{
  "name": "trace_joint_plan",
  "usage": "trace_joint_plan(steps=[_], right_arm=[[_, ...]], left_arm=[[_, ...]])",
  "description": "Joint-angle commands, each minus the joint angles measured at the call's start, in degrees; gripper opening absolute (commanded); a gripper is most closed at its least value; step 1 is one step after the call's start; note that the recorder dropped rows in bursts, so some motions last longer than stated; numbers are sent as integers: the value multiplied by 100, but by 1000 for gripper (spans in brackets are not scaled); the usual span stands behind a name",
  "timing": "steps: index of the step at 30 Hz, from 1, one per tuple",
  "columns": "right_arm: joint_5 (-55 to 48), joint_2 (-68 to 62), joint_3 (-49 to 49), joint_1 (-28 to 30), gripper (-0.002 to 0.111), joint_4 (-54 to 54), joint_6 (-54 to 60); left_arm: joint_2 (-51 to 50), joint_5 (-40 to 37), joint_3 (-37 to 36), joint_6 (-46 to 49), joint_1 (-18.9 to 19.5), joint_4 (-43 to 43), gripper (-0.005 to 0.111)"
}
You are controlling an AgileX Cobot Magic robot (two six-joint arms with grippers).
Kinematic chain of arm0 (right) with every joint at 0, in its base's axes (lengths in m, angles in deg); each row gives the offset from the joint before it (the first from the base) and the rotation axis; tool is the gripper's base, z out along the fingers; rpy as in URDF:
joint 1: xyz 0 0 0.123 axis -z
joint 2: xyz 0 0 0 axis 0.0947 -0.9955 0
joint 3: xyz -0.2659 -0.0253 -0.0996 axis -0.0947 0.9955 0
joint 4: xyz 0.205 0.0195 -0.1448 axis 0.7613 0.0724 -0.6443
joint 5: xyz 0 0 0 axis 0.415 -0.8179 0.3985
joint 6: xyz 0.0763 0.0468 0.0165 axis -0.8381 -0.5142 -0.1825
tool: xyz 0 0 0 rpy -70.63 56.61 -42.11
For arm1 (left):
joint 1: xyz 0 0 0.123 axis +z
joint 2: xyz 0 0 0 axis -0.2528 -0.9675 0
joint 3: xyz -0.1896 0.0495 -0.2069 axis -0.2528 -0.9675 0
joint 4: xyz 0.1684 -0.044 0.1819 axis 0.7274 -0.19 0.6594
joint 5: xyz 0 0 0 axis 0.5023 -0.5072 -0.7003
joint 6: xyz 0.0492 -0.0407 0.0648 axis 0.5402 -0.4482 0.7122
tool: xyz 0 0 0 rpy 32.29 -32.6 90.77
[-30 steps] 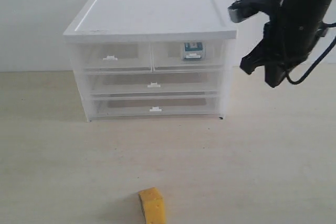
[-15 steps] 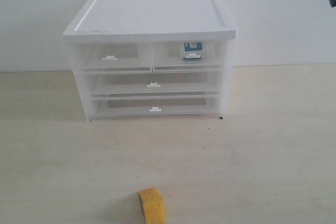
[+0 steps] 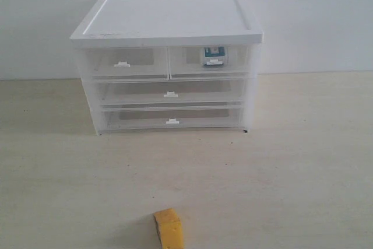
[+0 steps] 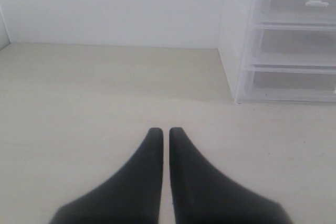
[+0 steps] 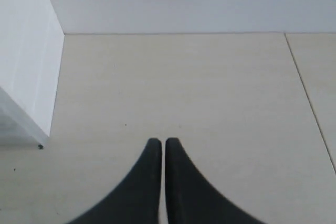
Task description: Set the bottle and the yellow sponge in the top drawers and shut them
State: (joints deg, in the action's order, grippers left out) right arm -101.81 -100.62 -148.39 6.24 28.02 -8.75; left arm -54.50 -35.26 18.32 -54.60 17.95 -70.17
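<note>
While the small squat bottle (image 3: 214, 56) with a white cap and a teal-blue band stands inside the white-topped clear plastic cabinet (image 3: 169, 18), behind the front of one of the two half-width top drawers (image 3: 186, 61), the orange-yellow rectangular foam block (the yellow sponge (image 3: 169, 230)) lies on the pale wooden desk (image 3: 291, 161), well in front of the cabinet. Both top drawers look pushed in.

The left end effector (image 4: 164, 134) is over bare desk beside the cabinet, its fingers pressed together and holding nothing. The right end effector (image 5: 159, 144) is the same at the cabinet's other side.

I judge that the sponge half of the task is not yet done, and several things can go wrong:

- The empty top drawer has only a small white tab handle (image 3: 122, 63). A closed or badly aimed end effector may slip off it.
- The cabinet looks light (I cannot be sure), so a hard pull may drag it forward.
- The foam is soft. If it is squeezed too much it may spring out at release, or rest on the drawer's rim and block the closing.
</note>
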Motion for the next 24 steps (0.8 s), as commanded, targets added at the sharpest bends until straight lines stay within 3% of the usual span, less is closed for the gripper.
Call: trace_joint_plan(steps=[1, 16, 24], right_arm=[[1037, 846, 924, 33, 0, 9, 79], [3326, 3495, 3815, 33, 0, 26, 131], [3369, 4286, 4481, 33, 0, 26, 79]], left_arm=[[16, -5, -24, 4, 16, -45, 4], [16, -5, -24, 4, 16, -45, 4], [16, -5, -24, 4, 16, -45, 4]])
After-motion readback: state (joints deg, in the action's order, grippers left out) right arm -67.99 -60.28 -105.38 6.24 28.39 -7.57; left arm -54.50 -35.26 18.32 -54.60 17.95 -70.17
